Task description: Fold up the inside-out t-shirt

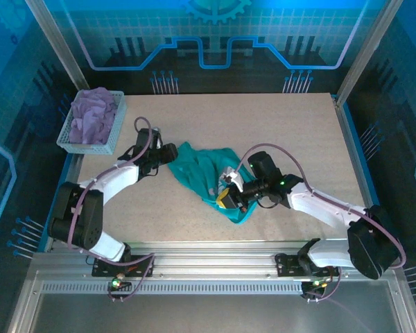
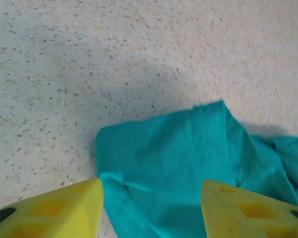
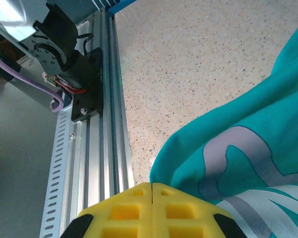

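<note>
The left end effector (image 2: 151, 184) stands spread, its yellow fingers (image 2: 64, 208) either side of a teal corner lying flat on the counter (image 2: 89, 59), gripping nothing. The right end effector (image 3: 152, 185) is pressed together on a fold of the t-shirt (image 3: 248, 114), whose grey print shows beside it. In the top view the t-shirt (image 1: 201, 170) lies crumpled mid-counter between the left end effector (image 1: 172, 154) and the right end effector (image 1: 227, 200). A basket (image 1: 115, 136) holding a lavender garment (image 1: 93, 114) sits at the far-left corner.
</note>
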Robot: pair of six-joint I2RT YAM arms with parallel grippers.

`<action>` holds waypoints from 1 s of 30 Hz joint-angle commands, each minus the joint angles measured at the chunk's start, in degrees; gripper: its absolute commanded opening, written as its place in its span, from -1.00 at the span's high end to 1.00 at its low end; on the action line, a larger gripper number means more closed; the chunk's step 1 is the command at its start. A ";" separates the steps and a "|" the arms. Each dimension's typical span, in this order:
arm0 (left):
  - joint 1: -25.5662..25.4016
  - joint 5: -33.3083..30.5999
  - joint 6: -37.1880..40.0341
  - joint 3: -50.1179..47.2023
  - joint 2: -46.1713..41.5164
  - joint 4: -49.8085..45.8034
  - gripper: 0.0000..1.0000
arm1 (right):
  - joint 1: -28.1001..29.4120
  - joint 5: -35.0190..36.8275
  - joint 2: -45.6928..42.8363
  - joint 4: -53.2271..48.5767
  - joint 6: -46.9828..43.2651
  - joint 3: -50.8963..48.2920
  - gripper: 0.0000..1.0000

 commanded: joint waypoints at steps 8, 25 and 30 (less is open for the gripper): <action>-5.00 -1.06 5.84 11.03 8.62 -8.65 -0.30 | 0.72 1.45 1.26 -1.54 -2.22 1.60 1.00; -1.79 4.69 8.93 25.20 20.91 -5.92 1.00 | -4.02 10.11 -6.49 0.46 2.41 0.46 1.00; -0.61 5.71 8.94 23.47 12.31 -4.94 1.00 | -7.20 12.24 -11.98 4.33 6.03 0.43 1.00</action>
